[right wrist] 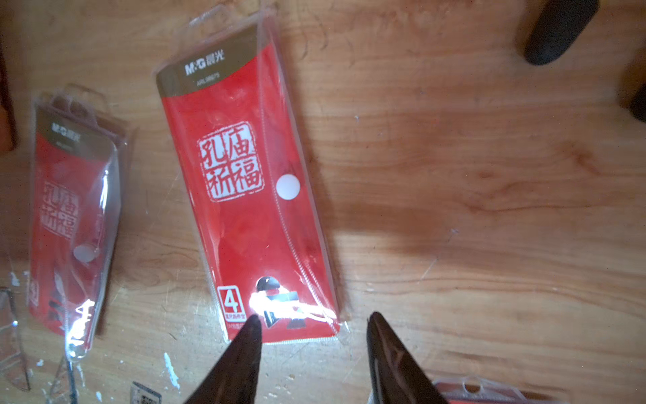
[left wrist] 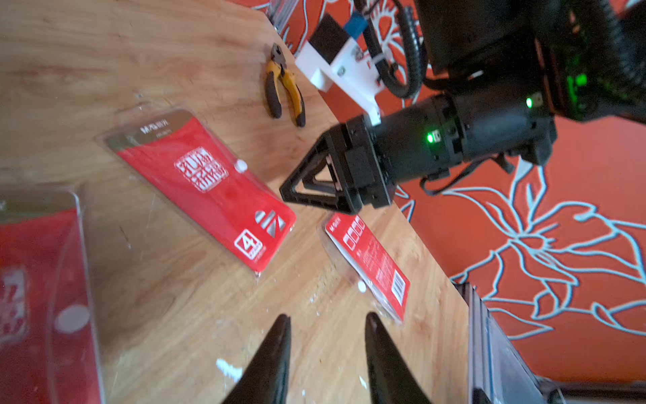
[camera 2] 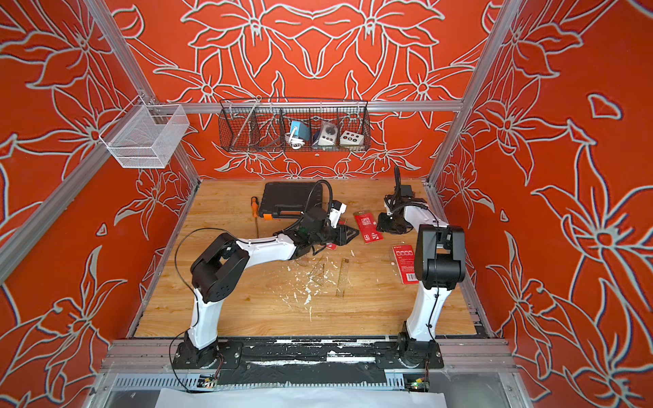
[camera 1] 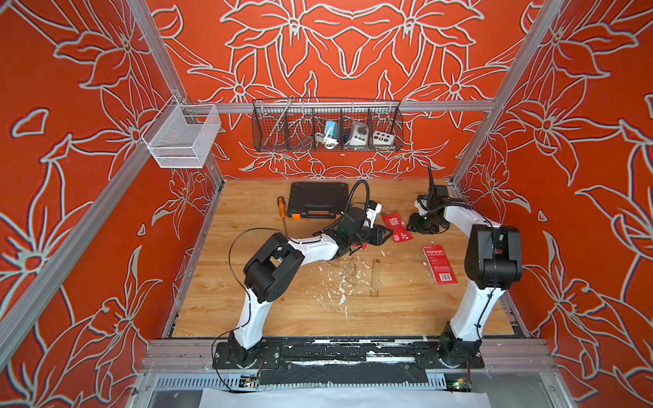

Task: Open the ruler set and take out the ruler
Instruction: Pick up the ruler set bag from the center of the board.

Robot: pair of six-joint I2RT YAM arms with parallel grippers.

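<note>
The right fingers [right wrist: 241,356] stand apart with nothing between them, pointed down at the surface [camera 1: 282,311]. The tip of one overlaps the bottom corner of a red ruler set [right wrist: 244,196], though it is hard to tell whether it touches the plastic or hangs just above it. In both top views this ruler set [camera 1: 397,228] [camera 2: 368,229] lies flat and face up between the two arms, its flap down under a white snap button [right wrist: 288,187]. The left fingers [left wrist: 276,349] are also apart and hold nothing, above bare wood near the same packet. A second ruler set [right wrist: 70,224] lies close by, partly under the left arm [camera 1: 311,247]. A third ruler set [camera 1: 439,264] lies face down, barcode up, beside the right arm [camera 1: 491,258]. Nearer the front, a loose clear ruler [camera 1: 375,277] rests on the surface among white flecks [camera 1: 341,289]. Toward the back are a black toolbox [camera 1: 318,199], an orange-handled screwdriver [camera 1: 281,212] just beside it, and yellow-handled pliers [left wrist: 283,87]. A wire basket [camera 1: 327,125] hangs on the back wall
</note>
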